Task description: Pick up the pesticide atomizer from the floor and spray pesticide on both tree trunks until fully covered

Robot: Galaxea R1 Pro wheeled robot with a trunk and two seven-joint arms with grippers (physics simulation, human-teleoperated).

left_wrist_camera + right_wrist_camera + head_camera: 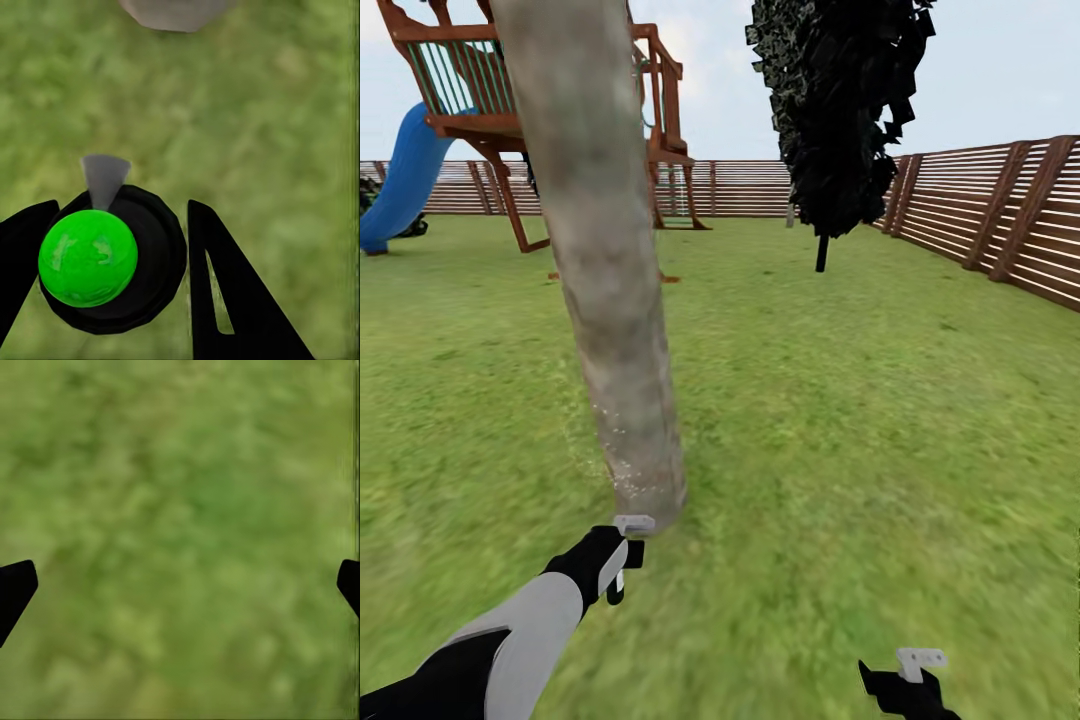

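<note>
Left gripper (112, 259) clamped on the black-bodied pesticide atomizer with pale grey nozzle and glossy green ball top (88, 257), nozzle turned toward the thick, mottled grey-brown tree trunk (610, 300).

Step judged: spraying the first trunk; faint speckling shows just beside the trunk's base. Next move likely calls for sweeping higher up the trunk. Right gripper (180, 585) spread apart and empty over blurry green grass floor (840, 420). Beyond the trunk: red-brown wooden play tower with blue slide (405, 175), dark cypress-like tree (840, 110), brown slatted fence (1000, 210). Nothing stands between nozzle and trunk.

Green grass floor (880, 420) carries a thick grey tree trunk (610, 300), a wooden playset (510, 110) and a fence (1000, 210) along its far edge.
</note>
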